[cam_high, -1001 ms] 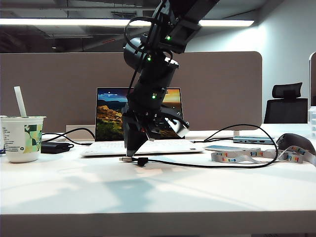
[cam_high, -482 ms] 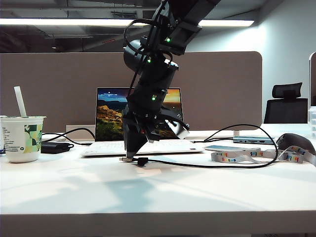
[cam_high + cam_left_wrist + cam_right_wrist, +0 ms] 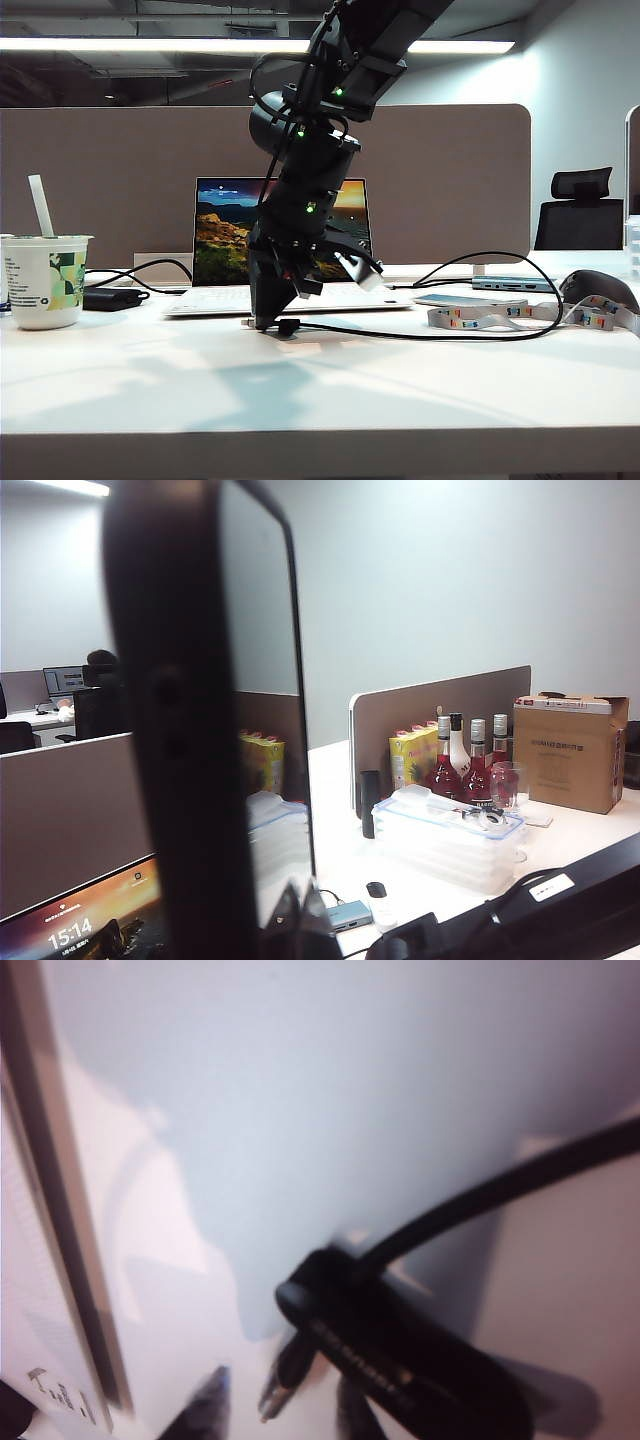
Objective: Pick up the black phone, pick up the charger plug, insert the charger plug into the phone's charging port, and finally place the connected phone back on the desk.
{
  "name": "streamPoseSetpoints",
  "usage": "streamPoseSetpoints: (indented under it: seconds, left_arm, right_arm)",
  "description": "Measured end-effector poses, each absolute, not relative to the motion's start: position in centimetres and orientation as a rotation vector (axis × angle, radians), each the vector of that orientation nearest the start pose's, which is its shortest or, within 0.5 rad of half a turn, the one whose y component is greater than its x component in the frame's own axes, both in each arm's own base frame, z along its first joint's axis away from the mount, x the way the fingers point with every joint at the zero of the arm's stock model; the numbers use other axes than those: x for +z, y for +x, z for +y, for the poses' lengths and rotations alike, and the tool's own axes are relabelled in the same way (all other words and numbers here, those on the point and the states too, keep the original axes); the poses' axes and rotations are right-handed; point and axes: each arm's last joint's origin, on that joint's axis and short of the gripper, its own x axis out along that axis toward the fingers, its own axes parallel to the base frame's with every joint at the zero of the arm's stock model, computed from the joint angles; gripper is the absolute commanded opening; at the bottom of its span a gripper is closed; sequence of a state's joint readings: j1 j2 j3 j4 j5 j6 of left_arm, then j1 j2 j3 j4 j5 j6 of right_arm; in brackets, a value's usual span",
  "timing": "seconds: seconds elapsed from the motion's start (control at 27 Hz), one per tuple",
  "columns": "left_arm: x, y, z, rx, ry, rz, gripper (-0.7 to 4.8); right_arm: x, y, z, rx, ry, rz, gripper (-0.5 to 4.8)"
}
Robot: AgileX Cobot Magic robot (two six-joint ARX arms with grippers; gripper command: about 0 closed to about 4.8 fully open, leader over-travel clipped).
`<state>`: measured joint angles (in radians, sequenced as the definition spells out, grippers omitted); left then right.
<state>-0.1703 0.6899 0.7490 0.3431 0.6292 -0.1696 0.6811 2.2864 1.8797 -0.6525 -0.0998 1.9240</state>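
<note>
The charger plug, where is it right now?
In the exterior view the charger plug lies on the desk, just in front of the laptop, under the right gripper.

Right claw (image 3: 268,322) has sunk slightly, its tips now down at the charger plug (image 3: 262,323) on the bench (image 3: 320,380); a second ago they stood just above it. Its fingers have drawn somewhat closer together. The arm above now leans a little further. Plug and cable (image 3: 420,335) unmoved
</note>
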Motion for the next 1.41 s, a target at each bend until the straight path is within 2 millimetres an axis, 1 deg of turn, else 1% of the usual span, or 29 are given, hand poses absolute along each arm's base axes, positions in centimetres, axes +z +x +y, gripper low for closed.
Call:
streamPoseSetpoints:
  seconds: [0.07,0.19,0.22,0.37,0.59,0.74,0.82,0.89,0.96,1.08,1.19,1.3,1.41]
  left_arm:
    - [38.2,13.6,-4.1,-0.82,-0.064,-0.334,-0.06]
    - [38.2,13.6,-4.1,-0.819,-0.064,-0.334,-0.06]
    - [38.2,13.6,-4.1,-0.819,-0.064,-0.334,-0.06]
    - [38.2,13.6,-4.1,-0.819,-0.064,-0.334,-0.06]
    - [38.2,13.6,-4.1,-0.819,-0.064,-0.335,-0.06]
    - [38.2,13.6,-4.1,-0.818,-0.064,-0.335,-0.06]
    - [38.2,13.6,-4.1,-0.818,-0.064,-0.335,-0.06]
    - [38.1,13.6,-4.1,-0.819,-0.066,-0.33,-0.06]
    - [38.1,13.7,-4.1,-0.819,-0.069,-0.326,-0.06]
    - [38.1,13.7,-4.1,-0.819,-0.071,-0.32,-0.06]
    - [37.8,13.8,-4.1,-0.818,-0.079,-0.287,-0.06]
    - [37.4,13.9,-4.1,-0.816,-0.089,-0.247,-0.06]
    - [37.2,14.3,-4.2,-0.816,-0.094,-0.226,-0.06]
  right_arm:
    - [17.5,37.9,31.0,-0.495,1.345,1.29,0.76]
    - [17.4,37.9,31.0,-0.497,1.348,1.295,0.03]
    - [17.3,37.9,31.0,-0.5,1.347,1.299,-0.1]
    - [17.4,38.0,31.0,-0.484,1.345,1.33,-0.09]
    - [17.4,38.5,30.2,-0.396,1.26,1.367,-0.09]
    - [17.4,39.6,28.8,-0.304,1.207,1.404,-0.09]
    - [18.1,40.1,27.9,-0.246,1.189,1.402,-0.09]
    - [19.5,40.6,27.0,-0.158,1.176,1.38,-0.09]
    - [21.7,41.1,26.2,-0.024,1.176,1.328,-0.09]
    - [25.9,41.8,24.7,0.198,1.203,1.215,-0.09]
    - [29.3,42.2,23.2,0.382,1.204,1.099,-0.09]
    - [32.5,42.1,21.5,0.568,1.157,0.987,-0.09]
    - [35.8,41.1,20.5,0.736,1.083,0.879,-0.09]
